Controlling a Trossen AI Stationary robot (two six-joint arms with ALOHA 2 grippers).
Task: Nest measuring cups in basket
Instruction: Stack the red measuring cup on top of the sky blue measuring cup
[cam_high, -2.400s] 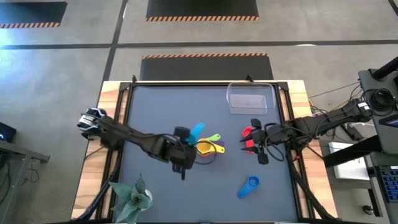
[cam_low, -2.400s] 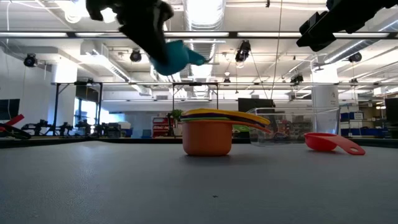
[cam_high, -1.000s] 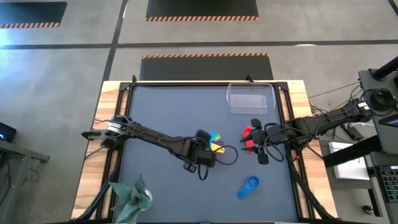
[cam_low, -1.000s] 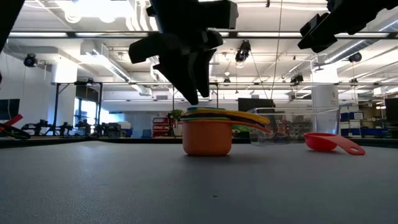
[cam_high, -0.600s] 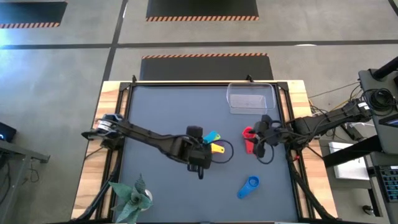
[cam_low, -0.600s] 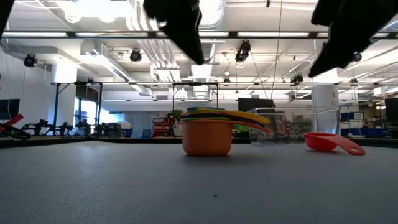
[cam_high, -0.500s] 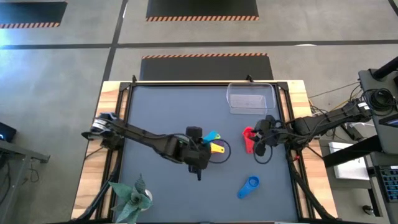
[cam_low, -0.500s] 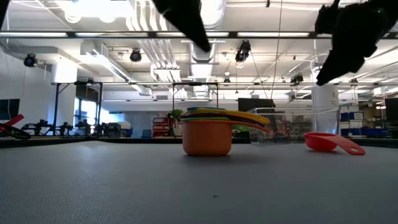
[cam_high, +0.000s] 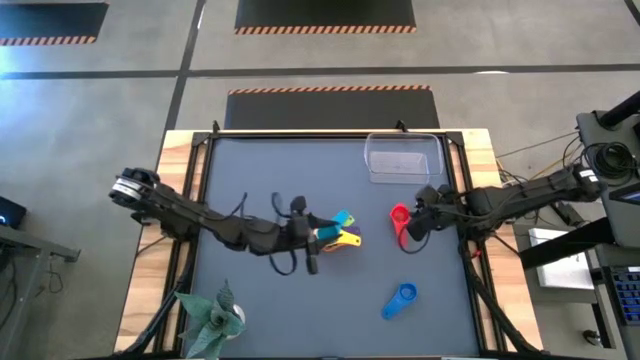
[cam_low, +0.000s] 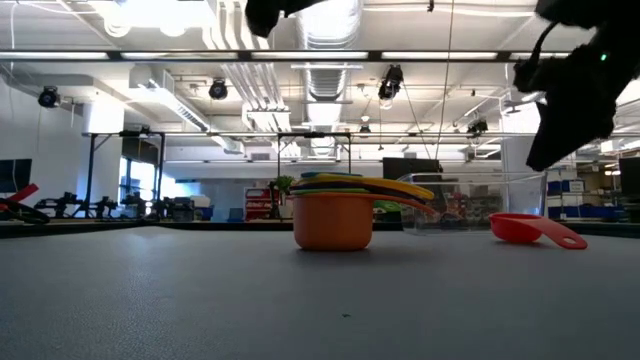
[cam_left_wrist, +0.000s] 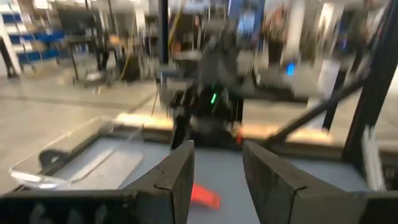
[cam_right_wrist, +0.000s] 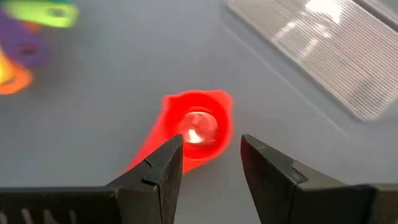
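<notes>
A stack of nested measuring cups (cam_high: 338, 233) stands mid-table on its orange bottom cup (cam_low: 333, 221); teal and yellow handles stick out of it. A red cup (cam_right_wrist: 196, 127) lies right of the stack on the mat. A blue cup (cam_high: 400, 299) lies nearer the front edge. The clear basket (cam_high: 403, 158) sits at the far right. My left gripper (cam_left_wrist: 217, 152) is open and level, high above and just left of the stack. My right gripper (cam_right_wrist: 211, 146) is open, slanting down just above the red cup.
A small potted plant (cam_high: 212, 318) stands at the table's near left corner. A raised frame (cam_high: 190, 200) runs along the mat's edges. Bare mat lies between the stack and the near edge.
My left gripper has lifted away from the stack and tipped from pointing down to level. My right gripper has sunk, rolled and tipped down toward the red cup. The teal cup has gone from my left gripper onto the stack; the other cups have stayed where they were.
</notes>
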